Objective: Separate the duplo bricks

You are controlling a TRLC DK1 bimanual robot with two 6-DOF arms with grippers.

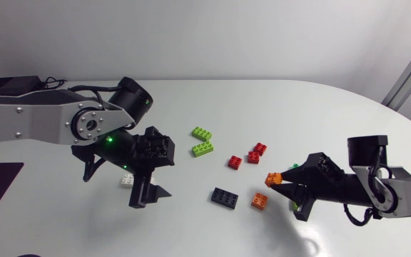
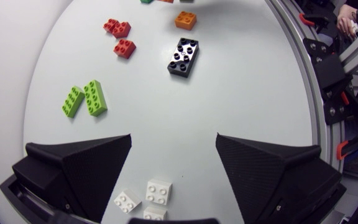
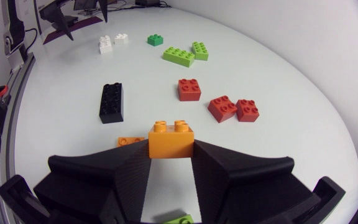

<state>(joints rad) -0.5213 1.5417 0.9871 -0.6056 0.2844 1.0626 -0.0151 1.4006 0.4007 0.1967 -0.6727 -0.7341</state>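
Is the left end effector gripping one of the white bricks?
No, the left end effector is open, its fingers spread wide, with the white bricks lying loose on the table.

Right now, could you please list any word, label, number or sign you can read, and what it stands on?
None: the duplo bricks, table, left gripper and right gripper bear no readable text; any stud embossing is too small to read.
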